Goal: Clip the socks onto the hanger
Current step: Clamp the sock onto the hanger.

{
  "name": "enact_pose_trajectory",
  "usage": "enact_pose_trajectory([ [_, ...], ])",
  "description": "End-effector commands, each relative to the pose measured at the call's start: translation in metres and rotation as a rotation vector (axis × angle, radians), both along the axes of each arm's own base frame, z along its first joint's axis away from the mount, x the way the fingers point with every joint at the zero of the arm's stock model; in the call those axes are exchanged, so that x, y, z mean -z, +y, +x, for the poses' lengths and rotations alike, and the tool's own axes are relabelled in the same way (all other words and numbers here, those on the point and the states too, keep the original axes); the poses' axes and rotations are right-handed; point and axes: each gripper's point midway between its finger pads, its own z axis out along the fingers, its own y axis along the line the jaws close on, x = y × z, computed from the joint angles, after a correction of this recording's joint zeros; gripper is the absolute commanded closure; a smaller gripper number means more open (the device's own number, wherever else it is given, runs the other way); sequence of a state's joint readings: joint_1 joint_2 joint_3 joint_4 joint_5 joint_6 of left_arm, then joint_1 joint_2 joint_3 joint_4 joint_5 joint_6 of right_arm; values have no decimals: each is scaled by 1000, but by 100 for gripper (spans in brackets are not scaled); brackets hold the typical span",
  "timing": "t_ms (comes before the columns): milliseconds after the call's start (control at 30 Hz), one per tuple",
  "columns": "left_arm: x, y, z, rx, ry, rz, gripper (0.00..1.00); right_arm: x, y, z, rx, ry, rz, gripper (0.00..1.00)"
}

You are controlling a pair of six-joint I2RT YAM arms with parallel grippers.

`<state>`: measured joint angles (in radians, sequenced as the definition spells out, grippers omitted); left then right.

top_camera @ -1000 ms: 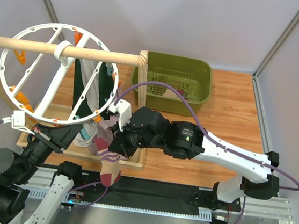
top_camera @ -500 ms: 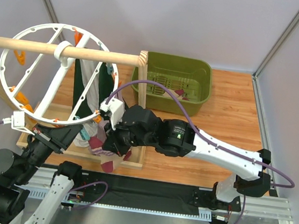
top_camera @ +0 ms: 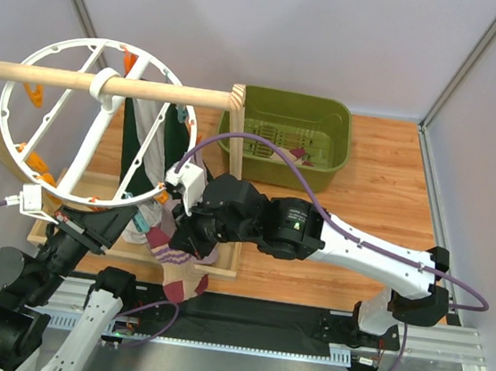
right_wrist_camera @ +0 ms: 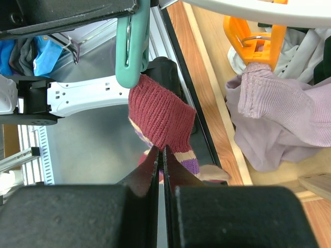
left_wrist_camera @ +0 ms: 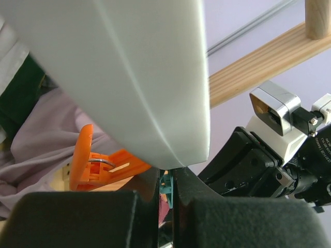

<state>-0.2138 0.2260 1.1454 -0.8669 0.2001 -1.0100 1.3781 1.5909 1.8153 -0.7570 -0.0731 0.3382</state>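
Sock (top_camera: 181, 274) lower beneath outstretched right gripper (right_wrist_camera: 161, 151)

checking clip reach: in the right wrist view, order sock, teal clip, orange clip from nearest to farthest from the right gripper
1. sock, pinched in the right gripper
2. teal clip, upper left, touching the sock's top edge
3. orange clip, upper right, on the mauve garment

Wooden tabletop (top_camera: 383, 183), plank-grained, is carrying an olive-green plastic bin (top_camera: 344, 138), which is sitting at the far side. A wooden frame base (top_camera: 228, 268) is resting on the left part. A black railed strip (top_camera: 278, 319) is lying along the near edge.
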Motion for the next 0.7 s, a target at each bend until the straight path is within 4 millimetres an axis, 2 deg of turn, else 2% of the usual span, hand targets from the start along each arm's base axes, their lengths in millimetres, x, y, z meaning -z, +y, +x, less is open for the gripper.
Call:
enact_pose_trajectory([
  [0, 46, -2, -1, 8, 192, 11, 100, -35, 7, -2, -26, -35, 106, 100],
  [300, 46, -2, 0, 8, 195, 13, 100, -46, 14, 0, -32, -53, 132, 100],
  [667, 42, -3, -1, 13, 187, 13, 100, -33, 26, 3, -46, -43, 102, 100],
])
